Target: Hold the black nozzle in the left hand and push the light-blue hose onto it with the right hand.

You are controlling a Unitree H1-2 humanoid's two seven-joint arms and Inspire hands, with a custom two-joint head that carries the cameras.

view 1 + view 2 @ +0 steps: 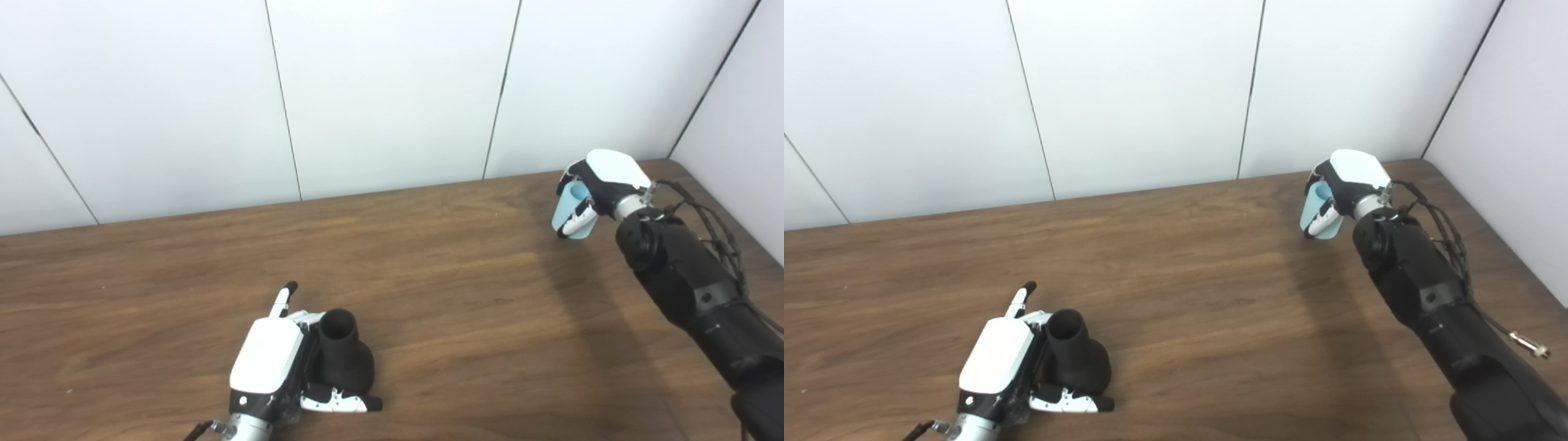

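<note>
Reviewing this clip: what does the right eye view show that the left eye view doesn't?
Only the right eye view shows a small metal cable connector dangling off the right forearm, plus more of the right-hand wall. Only the left eye view shows more wall and table past the left hand. Both show the left hand wrapped around the black nozzle, upright on the wooden table, and the right hand holding the light-blue hose near the far right corner, well apart from the nozzle.

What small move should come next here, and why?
Probably the right hand should carry the hose toward the nozzle. The left hand already grips the nozzle, its mouth open upward, while the hose is far away near the table's back right.
</note>
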